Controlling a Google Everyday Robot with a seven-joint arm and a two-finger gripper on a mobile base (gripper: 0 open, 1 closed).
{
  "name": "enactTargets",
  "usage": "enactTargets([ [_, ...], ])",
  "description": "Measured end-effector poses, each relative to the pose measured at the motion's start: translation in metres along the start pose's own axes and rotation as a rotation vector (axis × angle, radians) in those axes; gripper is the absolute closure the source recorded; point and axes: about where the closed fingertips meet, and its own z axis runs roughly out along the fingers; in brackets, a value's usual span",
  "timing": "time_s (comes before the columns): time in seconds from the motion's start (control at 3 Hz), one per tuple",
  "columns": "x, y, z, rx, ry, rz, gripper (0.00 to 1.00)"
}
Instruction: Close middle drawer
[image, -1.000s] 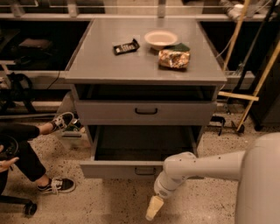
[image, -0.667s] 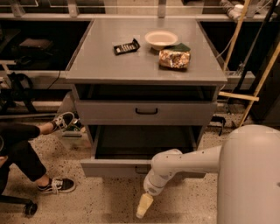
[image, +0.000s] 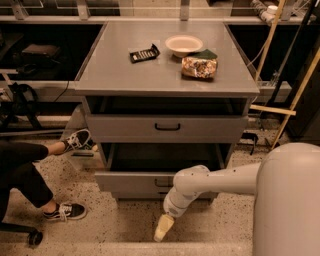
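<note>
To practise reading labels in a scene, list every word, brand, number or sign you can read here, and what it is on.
Snack bag: printing too blurred to read.
Black packet: markings too small to read.
Middle drawer front: no text.
Gripper, low near the floor before the cabinet: no text.

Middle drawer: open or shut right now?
Open. The middle drawer juts out past the upper drawer, dark interior exposed. The tool hangs lower, near the floor.

Partly hidden behind the arm (image: 215, 181), handle (image: 159, 183) of the middle drawer (image: 130, 181); blurred beyond reading, claw (image: 164, 228) hanging low over the floor (image: 110, 225) before that drawer's front.
</note>
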Motion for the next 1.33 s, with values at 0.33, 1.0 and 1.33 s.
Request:
enactTargets([
  [0.33, -0.007, -0.025, -0.003, 0.025, -0.036, -0.004, 0.00],
  [1.0, -0.066, -0.086, -0.058, 0.145, -0.168, -0.033, 0.00],
  [1.33, -0.120, -0.122, -0.094, 0.205, -0.265, -0.058, 0.00],
])
